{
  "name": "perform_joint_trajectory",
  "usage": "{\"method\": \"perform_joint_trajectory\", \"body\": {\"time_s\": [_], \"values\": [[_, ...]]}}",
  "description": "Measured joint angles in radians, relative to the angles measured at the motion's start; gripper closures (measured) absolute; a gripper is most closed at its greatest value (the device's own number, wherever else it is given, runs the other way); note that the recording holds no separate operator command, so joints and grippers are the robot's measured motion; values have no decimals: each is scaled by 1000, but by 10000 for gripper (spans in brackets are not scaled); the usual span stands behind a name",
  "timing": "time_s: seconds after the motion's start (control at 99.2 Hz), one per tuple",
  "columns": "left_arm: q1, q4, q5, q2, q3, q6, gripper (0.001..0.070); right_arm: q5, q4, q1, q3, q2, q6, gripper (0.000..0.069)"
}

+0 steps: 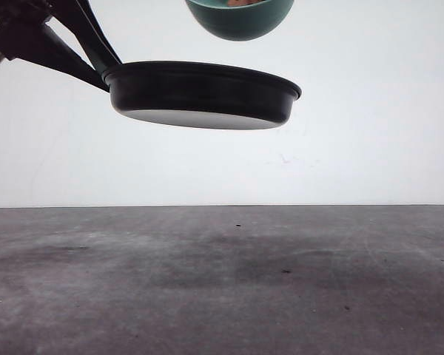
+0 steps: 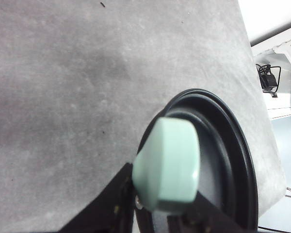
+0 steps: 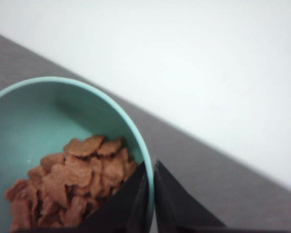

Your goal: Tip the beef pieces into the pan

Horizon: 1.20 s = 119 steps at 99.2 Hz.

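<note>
Black pan (image 1: 203, 92): held in the air well above the grey tabletop (image 1: 222, 281) in the front view, nearly level, its pale underside showing; its inside cannot be seen from there.
Handle (image 2: 167, 165): mint-green, seen end-on in the left wrist view, where it blocks much of the pan's inside; the part of the black floor that shows looks bare.
Pan rim: cut off by the frame edge in the left wrist view.
Left pincer (image 2: 153, 213): dark fingers (image 2: 106, 204) sit on either side of the handle's neck, closed on it; the fingertips themselves are hidden under the handle. In the front view the black arm links reach the pan's left side, and the grip itself is hard to make out there.
Bowl (image 1: 240, 18): teal, hanging above the pan and a little right of its middle in the front view, its top cut off by the frame; a sliver of reddish content shows at the cut edge.
Beef (image 3: 72, 179): reddish-brown pieces heaped low against the bowl's wall nearest the pincer in the right wrist view, all inside the bowl; the heap's lower part runs out of frame.
Right pincer (image 3: 152, 199): two black fingers (image 3: 179, 204) pinch the bowl's rim, one inside and one outside, almost shut, with the thin wall between them.
Background: plain white wall behind the tabletop.
</note>
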Motion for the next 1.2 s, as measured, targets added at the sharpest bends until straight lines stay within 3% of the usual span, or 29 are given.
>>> {"method": "perform_joint_trajectory", "body": {"time_s": [0.091, 0.403, 0.746, 1.2], "values": [[0, 1, 0, 0, 0, -1, 650, 47, 47, 27, 0, 21, -108, 681], [0, 8, 0, 0, 0, -14, 650, 77, 216, 84, 0, 50, -452, 681], [0, 16, 3, 0, 27, -26, 650, -9, 435, 108, 0, 72, -874, 681], [12, -2, 3, 0, 87, -27, 651, -92, 550, 108, 0, 72, -1049, 681]]}}
